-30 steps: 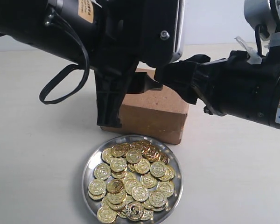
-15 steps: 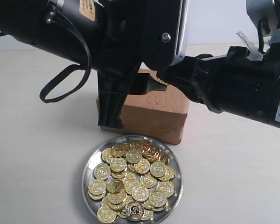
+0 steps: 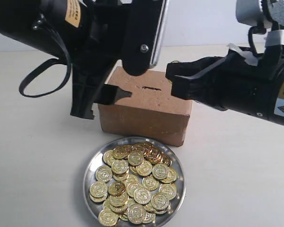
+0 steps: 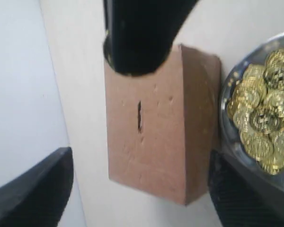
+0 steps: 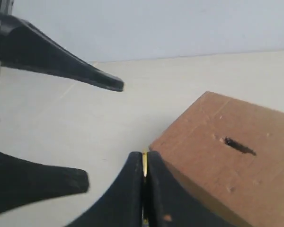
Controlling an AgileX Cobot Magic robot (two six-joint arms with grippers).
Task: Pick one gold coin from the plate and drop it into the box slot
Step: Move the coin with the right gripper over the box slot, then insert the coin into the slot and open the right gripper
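The brown box (image 3: 151,113) stands behind the silver plate (image 3: 87,173), which is heaped with gold coins (image 3: 135,182). A dark slot (image 3: 149,88) shows in the box's top face. My right gripper (image 3: 172,79) hovers over the box's right end, just right of the slot. It is shut on a gold coin (image 5: 144,163), seen edge-on between the fingers. My left gripper (image 3: 104,104) hangs open at the box's left end, holding nothing. The left wrist view shows the box (image 4: 165,142), the slot (image 4: 139,116) and part of the plate (image 4: 224,137).
Both black arms crowd the space above the box. In the right wrist view the left gripper's two fingers (image 5: 61,64) spread over bare table, left of the box. The pale tabletop (image 3: 236,170) stretches around plate and box.
The left gripper has pulled away to the left, uncovering the box's top and its slot. The right gripper has barely moved, still above the box.
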